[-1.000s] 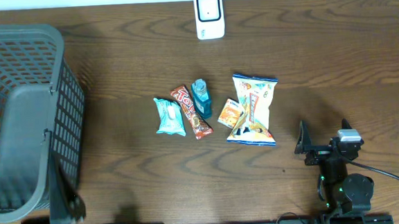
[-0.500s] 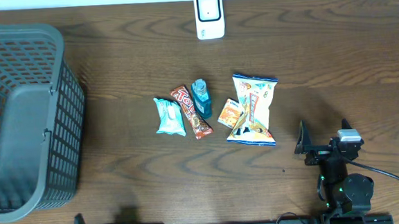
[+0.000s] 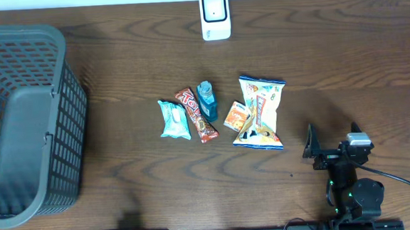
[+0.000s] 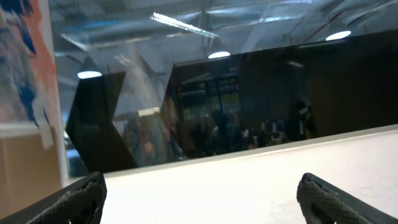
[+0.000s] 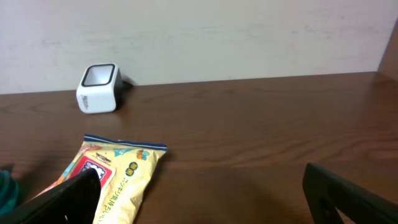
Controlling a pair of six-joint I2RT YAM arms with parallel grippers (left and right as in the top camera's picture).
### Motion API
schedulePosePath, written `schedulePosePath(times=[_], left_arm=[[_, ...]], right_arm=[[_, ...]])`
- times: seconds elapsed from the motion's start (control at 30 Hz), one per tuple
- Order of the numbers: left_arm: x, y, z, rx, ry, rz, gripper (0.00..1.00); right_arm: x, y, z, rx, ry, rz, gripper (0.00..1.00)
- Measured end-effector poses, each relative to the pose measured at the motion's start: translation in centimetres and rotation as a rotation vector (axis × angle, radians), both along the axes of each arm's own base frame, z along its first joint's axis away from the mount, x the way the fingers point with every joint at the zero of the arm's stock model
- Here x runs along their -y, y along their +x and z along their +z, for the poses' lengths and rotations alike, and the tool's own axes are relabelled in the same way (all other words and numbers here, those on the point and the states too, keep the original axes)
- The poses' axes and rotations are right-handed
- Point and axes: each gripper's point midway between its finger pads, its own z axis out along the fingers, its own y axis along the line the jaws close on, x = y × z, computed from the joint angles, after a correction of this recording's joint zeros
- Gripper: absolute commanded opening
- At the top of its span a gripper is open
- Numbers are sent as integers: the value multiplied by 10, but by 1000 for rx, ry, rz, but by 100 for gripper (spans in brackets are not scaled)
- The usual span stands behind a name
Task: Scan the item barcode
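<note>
Far off to the right claw's left stands the grey mesh basket (image 3: 20, 119), probably placed there to take goods once they are read. The left claw (image 4: 199, 200) is spread wide and holds nothing; its camera looks up at ceiling lights and dark windows, so it seems parked clear of the work, and the overhead view does not show it plainly. In the middle of the table (image 3: 116, 56), ahead of the right claw and to its left, the goods lie bunched where either arm could reach them: a teal packet (image 3: 174, 120), a red candy bar (image 3: 196, 114), a teal bottle (image 3: 206, 99), an orange sachet (image 3: 237, 116) and, nearest the claw, a yellow snack bag (image 3: 262, 111). Beyond them, well apart at the far edge, sits the white scanner (image 3: 215, 16), its window facing up so a barcode can be passed over it. The right claw (image 5: 205, 198) hangs low, wide open and empty, aimed to the right of the bag, the likeliest first pick.
</note>
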Motion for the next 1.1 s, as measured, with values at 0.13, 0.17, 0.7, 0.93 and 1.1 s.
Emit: schedulePosePath(times=[0.13,0.17,0.7,0.93,1.1], left_arm=[[0,-3,5,32,58,33,98],[0,-3,7,42,70,40,98],[-15,5,29,189,33,130,98],[-35,48,6,137,-251,83,98],[-42,87,-27,74,-397,45,98]], right_arm=[[0,0,0,0,0,0,99],[0,0,0,0,0,0,99],[0,0,0,0,0,0,99],[0,0,0,0,0,0,99],[0,0,0,0,0,0,99]])
